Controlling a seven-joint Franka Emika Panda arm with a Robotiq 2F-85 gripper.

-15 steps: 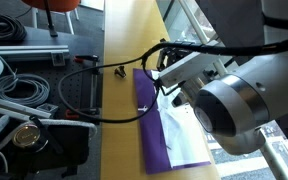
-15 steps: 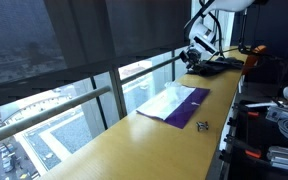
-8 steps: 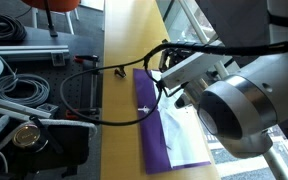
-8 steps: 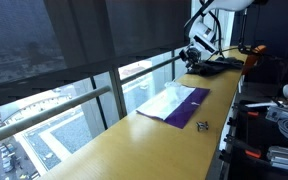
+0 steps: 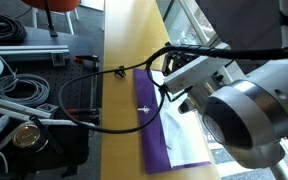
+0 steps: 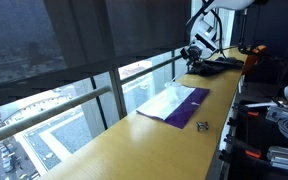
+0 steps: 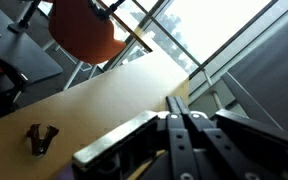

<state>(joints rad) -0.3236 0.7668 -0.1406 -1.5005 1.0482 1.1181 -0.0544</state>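
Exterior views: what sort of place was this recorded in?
Most likely a lab or office workspace on an upper floor. In an exterior view a long wooden counter runs along tall windows that look down on buildings outside, and coiled cables and gear crowd a dark worktable beside it.

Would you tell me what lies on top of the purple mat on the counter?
A white sheet covers most of the purple mat; anything beneath that sheet is hidden.
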